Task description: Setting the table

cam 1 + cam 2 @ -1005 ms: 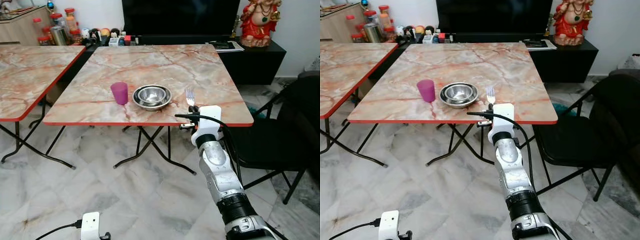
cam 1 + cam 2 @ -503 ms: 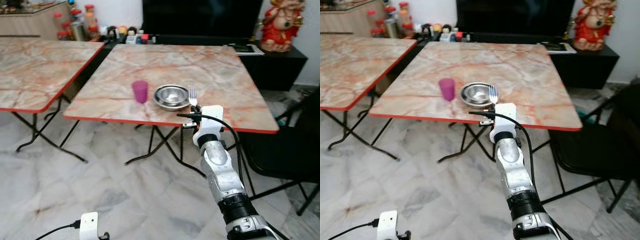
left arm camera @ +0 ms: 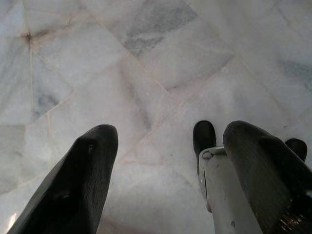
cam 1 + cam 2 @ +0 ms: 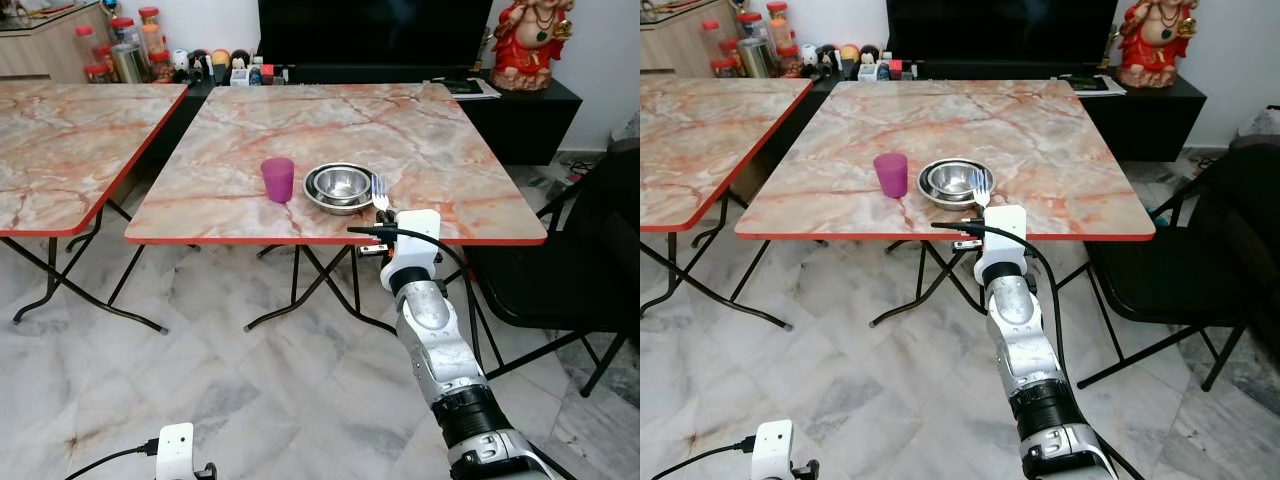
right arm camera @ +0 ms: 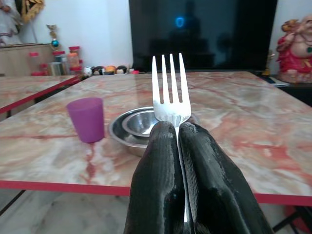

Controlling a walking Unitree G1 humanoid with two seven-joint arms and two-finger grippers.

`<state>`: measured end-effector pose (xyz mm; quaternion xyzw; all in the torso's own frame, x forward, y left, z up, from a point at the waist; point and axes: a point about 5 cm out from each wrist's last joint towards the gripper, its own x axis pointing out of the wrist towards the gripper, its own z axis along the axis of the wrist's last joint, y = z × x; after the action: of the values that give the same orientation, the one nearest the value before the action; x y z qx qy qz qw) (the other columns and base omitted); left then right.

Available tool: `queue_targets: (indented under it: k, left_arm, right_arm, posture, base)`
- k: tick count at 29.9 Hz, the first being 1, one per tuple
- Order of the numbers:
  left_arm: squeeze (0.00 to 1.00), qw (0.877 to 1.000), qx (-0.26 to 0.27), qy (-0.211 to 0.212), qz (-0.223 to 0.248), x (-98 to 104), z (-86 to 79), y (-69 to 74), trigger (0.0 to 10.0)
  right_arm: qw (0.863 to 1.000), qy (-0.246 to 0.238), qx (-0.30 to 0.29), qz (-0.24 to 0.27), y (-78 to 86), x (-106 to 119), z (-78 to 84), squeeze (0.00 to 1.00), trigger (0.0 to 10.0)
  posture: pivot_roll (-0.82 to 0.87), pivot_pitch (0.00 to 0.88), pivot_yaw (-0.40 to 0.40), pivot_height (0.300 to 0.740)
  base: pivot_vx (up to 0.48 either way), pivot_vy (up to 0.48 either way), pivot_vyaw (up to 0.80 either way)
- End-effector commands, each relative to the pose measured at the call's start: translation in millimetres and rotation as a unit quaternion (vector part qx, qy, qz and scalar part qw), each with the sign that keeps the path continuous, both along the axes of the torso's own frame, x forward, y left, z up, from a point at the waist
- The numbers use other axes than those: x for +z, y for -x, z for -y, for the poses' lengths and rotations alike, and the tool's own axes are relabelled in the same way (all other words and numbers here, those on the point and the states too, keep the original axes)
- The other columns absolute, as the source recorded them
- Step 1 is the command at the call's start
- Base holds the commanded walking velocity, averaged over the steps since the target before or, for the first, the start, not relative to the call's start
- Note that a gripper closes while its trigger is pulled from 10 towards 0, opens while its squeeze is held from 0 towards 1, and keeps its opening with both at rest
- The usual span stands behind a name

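A marble-patterned folding table (image 4: 440, 130) with a red edge stands ahead of me. On it, near the front, sit a purple cup (image 4: 278, 180) and a steel bowl (image 4: 340, 187) nested in a second one. My right gripper (image 4: 384, 212) is raised just short of the table's front edge, to the right of the bowl. It is shut on a silver fork (image 5: 169, 92), which points tines forward. My left gripper (image 3: 165, 161) hangs low over the marble floor with its fingers (image 3: 83, 180) apart and nothing between them.
A second marble table (image 4: 60, 140) stands to the left. A black chair (image 4: 580, 260) sits at the right side of the near table. Behind are a black TV cabinet (image 4: 520, 110), a red statue (image 4: 530, 40) and jars (image 4: 125, 50). Open floor lies before the table.
The camera has shifted, so the table sits differently in view. The right gripper still holds the fork about level at the table's front edge. The cup and bowl have not moved.
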<state>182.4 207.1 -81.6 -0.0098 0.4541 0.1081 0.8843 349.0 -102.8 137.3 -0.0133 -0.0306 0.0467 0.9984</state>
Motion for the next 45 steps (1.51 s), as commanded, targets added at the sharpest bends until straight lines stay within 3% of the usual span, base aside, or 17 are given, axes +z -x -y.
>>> queue_targets:
  k: [1,12,24,28,45]
  left_arm:
    - [0.00,1.000,-0.005,-0.003,0.003,1.1,-1.1,-1.8,10.0]
    - [0.00,1.000,-0.009,-0.005,0.003,1.5,-0.9,-2.7,10.0]
    - [0.00,1.000,-0.007,-0.005,0.003,1.7,-1.1,-3.0,10.0]
    - [0.00,1.000,-0.006,-0.004,0.003,1.6,-0.7,-3.1,10.0]
    - [0.00,1.000,-0.008,-0.003,0.003,1.3,0.5,-2.9,10.0]
  right_arm:
    - [1.000,-0.001,-0.006,-0.001,-1.9,1.2,2.1,0.00,10.0]
    - [1.000,0.001,-0.020,-0.006,-3.8,0.7,7.3,0.00,10.0]
    - [1.000,0.022,0.001,0.009,-2.6,3.4,2.2,0.00,10.0]
    - [1.000,0.000,-0.004,0.011,-2.5,4.6,2.2,0.00,10.0]
    - [1.000,0.002,-0.012,0.008,-3.3,3.8,5.8,0.00,10.0]
  posture:
    - [-0.06,0.000,0.025,0.740]
    - [-0.06,0.000,0.027,0.740]
    - [-0.06,0.000,0.028,0.740]
    - [-0.06,0.000,0.025,0.740]
    - [-0.06,0.000,0.025,0.740]
  base:
    - [0.266,0.000,0.00]
    - [0.283,0.000,0.00]
    - [0.291,0.000,0.07]
    - [0.289,0.000,0.53]
    - [0.290,0.000,0.00]
